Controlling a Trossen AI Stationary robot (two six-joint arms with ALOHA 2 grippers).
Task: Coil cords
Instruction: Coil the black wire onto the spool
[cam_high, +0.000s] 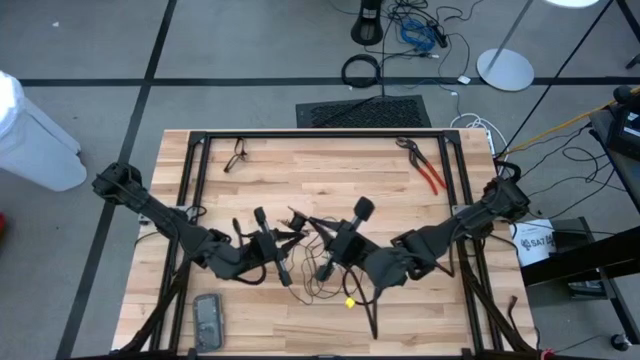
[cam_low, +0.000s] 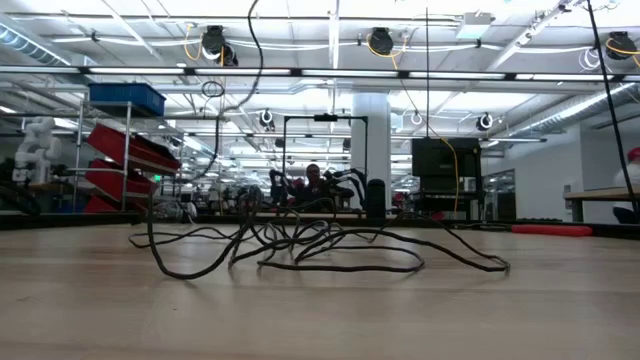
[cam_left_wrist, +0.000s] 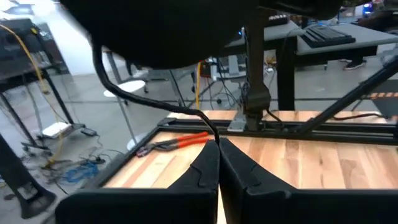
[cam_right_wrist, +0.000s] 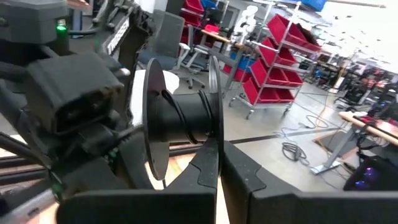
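Fingertips of left hand apparently pinch cord.

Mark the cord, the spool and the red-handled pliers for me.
cord (cam_low: 300, 255): low view, on a loop lying on the table.
spool (cam_right_wrist: 186, 115): right wrist view, on its black core.
red-handled pliers (cam_high: 431, 178): high view, on a red handle.

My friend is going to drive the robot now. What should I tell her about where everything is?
Left gripper: shut on the cord, mid-table.
Right gripper: shut on the rim of a black spool, right beside the left gripper.
Cord: a few turns seem to be on the spool; most of it lies in loose tangled loops on the table, as the low view shows.
Red-handled pliers lie untouched at the far right.
Done: both grips taken.
Left: likely nearly all the winding.
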